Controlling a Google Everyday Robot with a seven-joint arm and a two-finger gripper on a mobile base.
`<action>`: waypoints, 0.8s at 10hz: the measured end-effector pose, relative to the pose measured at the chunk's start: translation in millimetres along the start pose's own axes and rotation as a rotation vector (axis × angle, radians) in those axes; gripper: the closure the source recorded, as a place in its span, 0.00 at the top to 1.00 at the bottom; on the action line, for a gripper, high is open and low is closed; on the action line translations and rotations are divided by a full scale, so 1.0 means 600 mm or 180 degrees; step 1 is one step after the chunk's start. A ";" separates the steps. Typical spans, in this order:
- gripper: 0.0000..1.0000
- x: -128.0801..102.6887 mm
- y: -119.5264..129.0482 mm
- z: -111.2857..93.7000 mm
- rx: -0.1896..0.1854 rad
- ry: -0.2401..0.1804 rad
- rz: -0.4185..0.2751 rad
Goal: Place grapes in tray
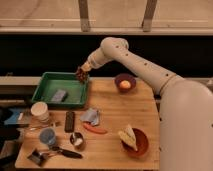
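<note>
Currently clamped on grapes (81, 75) by gripper (83, 71), suspended above right rim of green tray (45, 96).

A staged kitchen-like test area: a wooden tabletop (112, 107) with bowls, cups and utensils; the gripper (81, 74) hangs over the tray (45, 79).

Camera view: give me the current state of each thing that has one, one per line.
hand: over the tray's right rear corner, at the grapes
grapes: at the hand, above the tray rim, not yet set down
tray: on the table, holds a grey block
dark bowl: holds an orange fruit
reddish-brown bowl: holds pale food
</note>
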 end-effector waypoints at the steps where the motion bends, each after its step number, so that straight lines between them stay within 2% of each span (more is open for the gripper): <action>1: 0.00 0.008 0.000 0.020 -0.0082 0.0023 0.0022; 3: 0.00 0.025 0.009 0.078 -0.0303 0.0144 0.0067; 6: 0.00 0.063 0.009 0.130 -0.0506 0.0400 0.0123; 7: 0.04 0.065 0.010 0.132 -0.0519 0.0410 0.0125; 8: 0.12 0.067 0.007 0.130 -0.0509 0.0412 0.0131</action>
